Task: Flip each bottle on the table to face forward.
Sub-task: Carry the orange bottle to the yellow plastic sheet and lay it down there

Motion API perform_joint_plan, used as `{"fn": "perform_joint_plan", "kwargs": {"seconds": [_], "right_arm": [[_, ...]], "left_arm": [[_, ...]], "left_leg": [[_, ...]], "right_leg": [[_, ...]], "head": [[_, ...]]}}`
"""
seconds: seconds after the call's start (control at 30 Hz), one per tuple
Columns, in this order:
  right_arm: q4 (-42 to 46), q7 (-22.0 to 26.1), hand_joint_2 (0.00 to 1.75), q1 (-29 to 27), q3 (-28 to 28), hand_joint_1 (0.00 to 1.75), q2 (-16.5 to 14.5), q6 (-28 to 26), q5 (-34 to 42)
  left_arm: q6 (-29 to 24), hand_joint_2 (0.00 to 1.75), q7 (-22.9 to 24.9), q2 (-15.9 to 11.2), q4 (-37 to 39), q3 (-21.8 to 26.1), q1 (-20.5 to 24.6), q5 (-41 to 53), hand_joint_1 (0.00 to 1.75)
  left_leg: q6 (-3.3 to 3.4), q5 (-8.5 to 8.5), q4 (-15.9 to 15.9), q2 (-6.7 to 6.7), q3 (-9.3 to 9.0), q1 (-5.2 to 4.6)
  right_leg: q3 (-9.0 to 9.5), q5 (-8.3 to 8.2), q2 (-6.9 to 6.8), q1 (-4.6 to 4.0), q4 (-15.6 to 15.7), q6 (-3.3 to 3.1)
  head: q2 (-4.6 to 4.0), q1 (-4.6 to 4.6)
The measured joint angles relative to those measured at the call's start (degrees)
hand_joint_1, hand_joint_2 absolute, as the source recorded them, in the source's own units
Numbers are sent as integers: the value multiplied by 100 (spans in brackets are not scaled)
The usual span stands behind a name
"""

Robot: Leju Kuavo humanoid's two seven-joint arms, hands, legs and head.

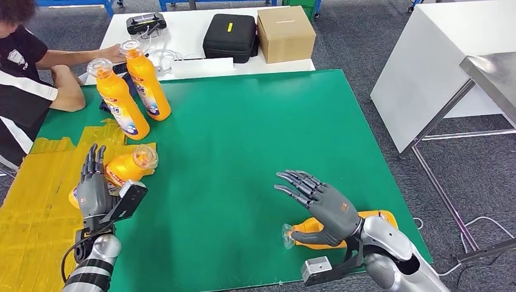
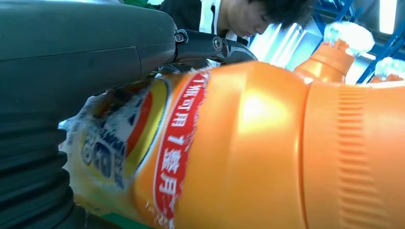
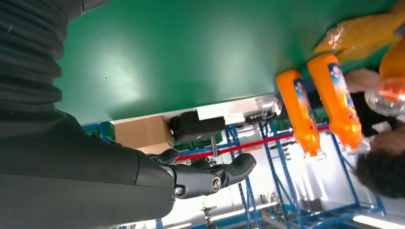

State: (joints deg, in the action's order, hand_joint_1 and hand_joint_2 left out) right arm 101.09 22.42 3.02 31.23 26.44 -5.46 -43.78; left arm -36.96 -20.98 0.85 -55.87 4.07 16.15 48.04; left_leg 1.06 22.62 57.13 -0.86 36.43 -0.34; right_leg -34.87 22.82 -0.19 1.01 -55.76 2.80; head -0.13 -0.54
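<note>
While two tall orange plastic bottles (image 1: 125, 97) stand upright at the far left of the green table (image 1: 243, 134), near a seated person (image 1: 24, 73), a third orange bottle (image 1: 125, 167) is tilted up over yellow tape at the left hand (image 1: 91, 185); whether that hand grips it I cannot tell. The right hand (image 1: 319, 204) hovers with fingers spread and empty over a fourth orange bottle (image 1: 304, 234) lying at the near edge.

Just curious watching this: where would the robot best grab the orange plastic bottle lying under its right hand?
Probably around the wide body of the orange plastic bottle, from above. It lies on its side on the green table, and the right hand hovers open over it.
</note>
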Motion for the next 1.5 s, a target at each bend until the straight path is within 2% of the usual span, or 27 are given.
{"fn": "perform_joint_plan", "kwargs": {"seconds": [0.17, 0.5, 0.73, 0.83, 0.9, 1.03, 1.13, 1.3, 1.5], "right_arm": [[158, 156, 175, -218, -76, 0, 382, 156, 135], [878, 221, 175, -1642, -1020, 0, 1302, 152, 207], [1147, 84, 175, -2064, -1251, 0, 1637, 147, 194], [1287, -198, 175, -2330, -1343, 0, 1846, 49, 133], [1415, -605, 175, -2621, -1468, 0, 2057, -91, 11], [1575, -1587, 175, -3125, -1812, 0, 2389, -276, -377], [1570, -2008, 175, -3263, -1967, 0, 2429, -278, -653], [1316, -2396, 175, -3084, -1984, 0, 2244, -84, -1209], [832, -2451, 175, -2689, -1830, 0, 1879, 1, -1425]], "left_arm": [[-20, 175, -22, 25, -31, 0, -3, -18, 0], [-290, 175, 56, -31, 433, 1, 31, 196, 0], [-313, 175, 76, -44, 700, 0, 97, 283, 0], [-307, 175, 42, -44, 795, 0, 108, 218, 0], [-160, 175, -96, -39, 823, 1, 103, -53, 0], [728, 175, -463, 42, 508, 7, -63, -1105, 0], [1446, 175, -514, 167, -129, -19, -322, -1759, 0], [2137, 175, -616, 329, -1201, -164, -757, -2485, 0], [2460, 175, -688, 419, -2146, -311, -1106, -2895, 0]], "left_leg": [[0, -1, 0, 5, 0, 6], [12, 11, 0, 5, 5, -6], [13, 9, 0, 0, -1, -6], [13, 9, 0, 0, -1, -6], [14, 9, 0, 1, 0, -8], [18, 16, 0, -2, 1, -11], [19, 19, 0, -3, 1, -12], [20, 19, 0, -14, -2, -12], [19, 17, -1, -23, -5, -10]], "right_leg": [[1, 2, -5, -2, 0, 0], [-2, 4, -3, 11, 2, 4], [-2, 3, 1, 11, 2, 4], [-1, 3, 0, 12, 1, 4], [0, 3, 0, 14, 1, 5], [-3, 4, 4, 16, 2, 5], [-5, 5, 8, 17, 3, 6], [-4, 4, 13, 16, 3, 6], [-1, 5, 14, 15, 2, 6]], "head": [[0, 0], [0, -1], [0, -1], [0, -1], [0, -1], [0, -2], [0, -1], [0, -2], [0, -2]]}}
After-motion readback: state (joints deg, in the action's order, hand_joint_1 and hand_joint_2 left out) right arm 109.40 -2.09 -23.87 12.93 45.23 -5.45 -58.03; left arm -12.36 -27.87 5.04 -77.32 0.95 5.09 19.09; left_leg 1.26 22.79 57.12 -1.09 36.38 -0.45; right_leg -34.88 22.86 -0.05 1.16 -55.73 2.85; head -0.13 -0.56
